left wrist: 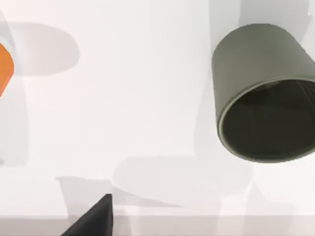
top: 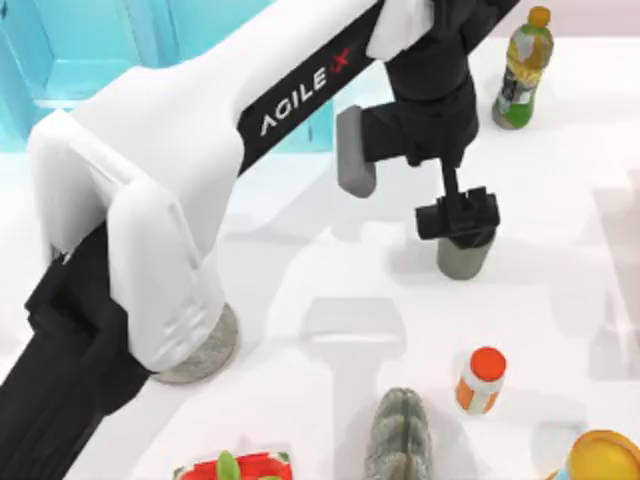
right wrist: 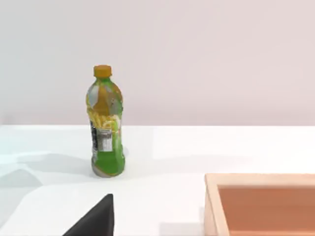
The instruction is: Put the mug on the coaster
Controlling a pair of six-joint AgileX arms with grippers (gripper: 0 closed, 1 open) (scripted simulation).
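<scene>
Fingers of my left gripper [top: 458, 216]: whether they stand apart or together I cannot tell. One dark fingertip [left wrist: 93, 221] shows in the left wrist view, clear of the mug [left wrist: 261, 93].

Nearest me on the table [top: 300, 270], at 6 o'clock, lies a ribbed grey thing [top: 398, 436], with a red and green item [top: 232, 468] at 7 o'clock and a yellow round thing [top: 606, 456] at 4 o'clock. A small orange-capped bottle [top: 481, 380] stands at 5 o'clock.

The coaster [top: 212, 350] lies flat at 8 o'clock, partly hidden under the left arm's white casing, with nothing on it. The mug sits upright at 3 o'clock, well apart from the coaster and at 2 o'clock from it. The left gripper hangs directly over the mug; contact I cannot judge.

Farther off, at 1 o'clock, stands a green drink bottle [top: 522, 70].

My right gripper [right wrist: 93, 220] looks across at that bottle, a wooden box [right wrist: 261, 183] nearby; its state I cannot tell either.
</scene>
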